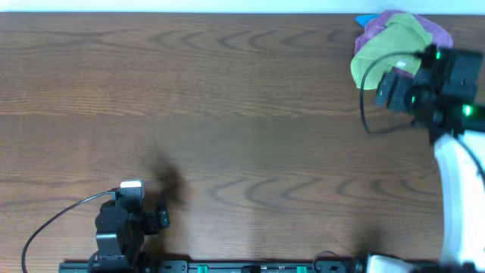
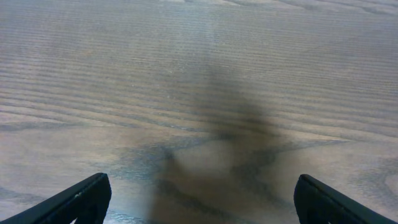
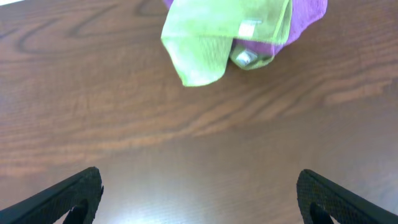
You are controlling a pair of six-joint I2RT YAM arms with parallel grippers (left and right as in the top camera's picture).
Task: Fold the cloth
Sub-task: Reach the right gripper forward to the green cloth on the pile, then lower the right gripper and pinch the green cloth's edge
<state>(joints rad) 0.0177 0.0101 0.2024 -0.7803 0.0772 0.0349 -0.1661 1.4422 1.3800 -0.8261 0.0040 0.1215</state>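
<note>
Though near cloth (image 3: 208, 46) — R gripper (image 3: 199, 194) wide apart, empty — L gripper (image 2: 202, 196) same.

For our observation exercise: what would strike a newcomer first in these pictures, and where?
The bright pile of cloths, green over purple with a sliver of blue, bunched at the far right corner of the brown wooden table. The right gripper hovers open just short of it; the left gripper hangs open over bare wood near the front edge.

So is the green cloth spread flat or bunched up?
Bunched up: the green cloth lies crumpled over a purple cloth, its edges doubled over. The right gripper hovers open, short of it.
</note>
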